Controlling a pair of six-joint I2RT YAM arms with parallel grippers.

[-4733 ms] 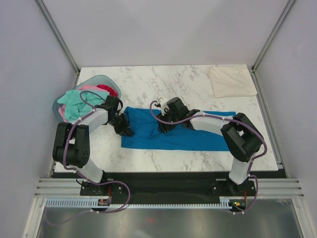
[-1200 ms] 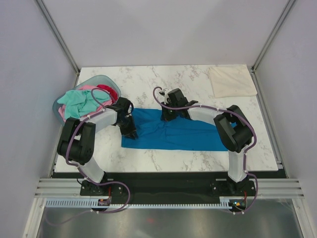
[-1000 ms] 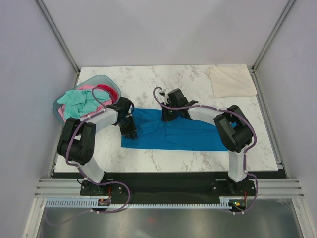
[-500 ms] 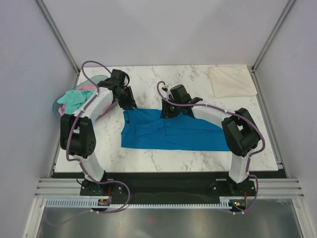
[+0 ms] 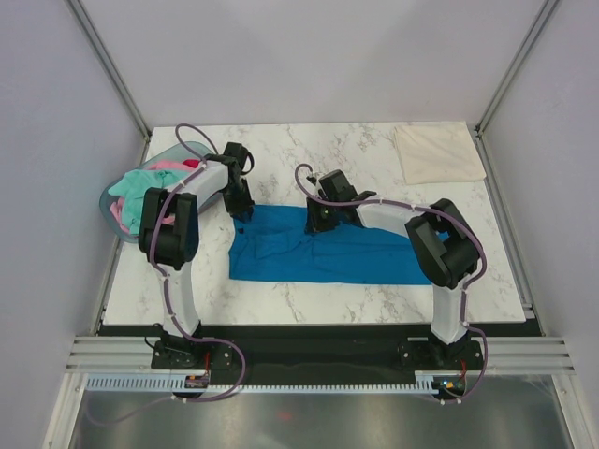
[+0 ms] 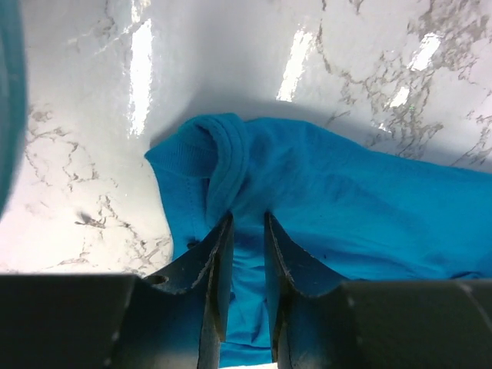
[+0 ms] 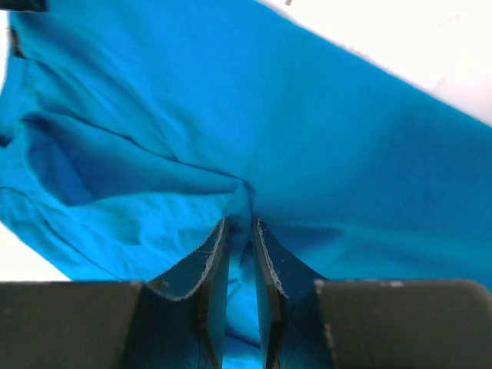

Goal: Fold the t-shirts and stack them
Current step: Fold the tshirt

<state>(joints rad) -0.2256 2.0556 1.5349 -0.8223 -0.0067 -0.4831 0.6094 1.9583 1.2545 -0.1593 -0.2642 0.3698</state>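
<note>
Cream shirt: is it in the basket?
No, the cream shirt lies flat on the table at its far right corner, well apart from the basket.

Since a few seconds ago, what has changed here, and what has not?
The left gripper went from the left edge of the blue t-shirt to its far-left corner and is slightly open over the cloth there. The right gripper shifted only slightly, at the far edge, slightly open over the cloth. The cream t-shirt and the basket stayed put.
</note>
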